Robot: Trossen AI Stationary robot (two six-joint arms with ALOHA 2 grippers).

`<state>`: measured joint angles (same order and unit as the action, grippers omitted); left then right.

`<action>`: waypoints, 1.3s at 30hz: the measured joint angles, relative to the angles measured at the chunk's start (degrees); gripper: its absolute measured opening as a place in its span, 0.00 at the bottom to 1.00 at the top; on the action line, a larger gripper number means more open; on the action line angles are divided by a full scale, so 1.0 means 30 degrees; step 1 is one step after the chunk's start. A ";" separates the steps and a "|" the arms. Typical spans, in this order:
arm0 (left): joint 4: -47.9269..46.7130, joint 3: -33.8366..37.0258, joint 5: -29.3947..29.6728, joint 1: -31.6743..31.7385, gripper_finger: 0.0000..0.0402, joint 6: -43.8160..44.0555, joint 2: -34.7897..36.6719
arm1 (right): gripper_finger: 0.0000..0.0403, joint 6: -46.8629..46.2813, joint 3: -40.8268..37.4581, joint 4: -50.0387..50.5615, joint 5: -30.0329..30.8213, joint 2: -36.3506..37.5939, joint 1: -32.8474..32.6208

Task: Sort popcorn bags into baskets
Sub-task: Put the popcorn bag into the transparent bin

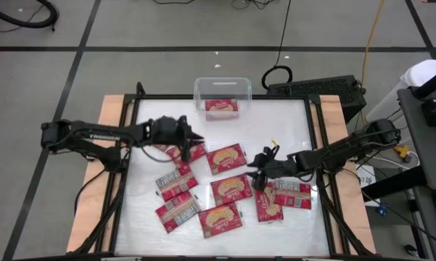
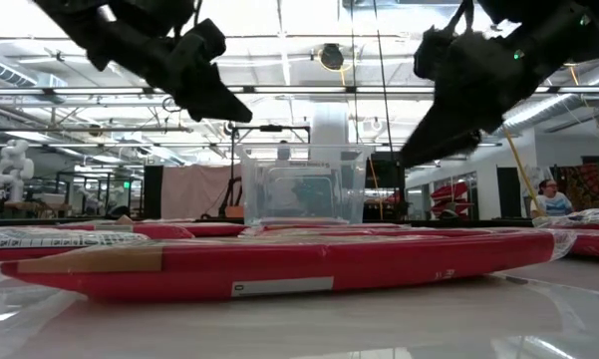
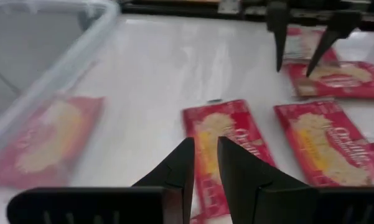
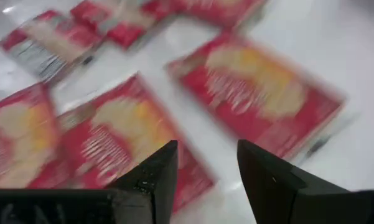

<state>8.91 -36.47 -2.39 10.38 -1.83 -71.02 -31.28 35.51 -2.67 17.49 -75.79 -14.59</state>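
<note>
The popcorn bags (image 1: 229, 158) lie flat and scattered over the white counter (image 1: 290, 127), some overlapping, while one bag (image 1: 221, 106) already rests inside the clear basket (image 1: 223, 85) at the far edge. They look light, thin and floppy, with glossy wrapping that probably slips (best pinched at a raised edge or corner, not on the flat face). The left gripper (image 3: 204, 163) hovers above the bags near the basket, empty, its fingers nearly together. The right gripper (image 4: 206, 163) hangs over the right-hand cluster with fingers apart, holding nothing.
</note>
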 joint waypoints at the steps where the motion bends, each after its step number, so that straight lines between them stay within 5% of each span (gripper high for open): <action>1: 0.0636 0.0337 0.0189 -0.0379 0.18 0.0053 -0.0007 | 0.39 -0.0751 0.0316 0.1064 -0.0763 0.0015 -0.0032; 11: 0.3131 0.1341 0.1010 -0.2426 0.18 0.0091 -0.0074 | 0.39 -0.4615 0.3127 0.8637 -0.5476 0.0006 -0.1351; 24: 0.3691 0.1341 0.1903 -0.3383 0.18 -0.0427 -0.0074 | 0.39 -0.8875 0.5681 1.3325 -0.4744 -0.0450 -0.7407; 30: 0.4126 0.1341 0.1952 -0.3376 0.18 -0.0354 -0.0074 | 0.41 -0.7895 0.5383 1.4032 -0.2891 -0.1003 -0.8701; 39: 0.4121 0.1341 0.2544 -0.3361 0.18 -0.0346 -0.0074 | 0.58 -0.5752 0.3350 1.3956 -0.1990 -0.1291 -0.9140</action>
<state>21.28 -32.45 5.24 0.30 -2.87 -71.24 -48.54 45.56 39.19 11.52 -79.66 -42.01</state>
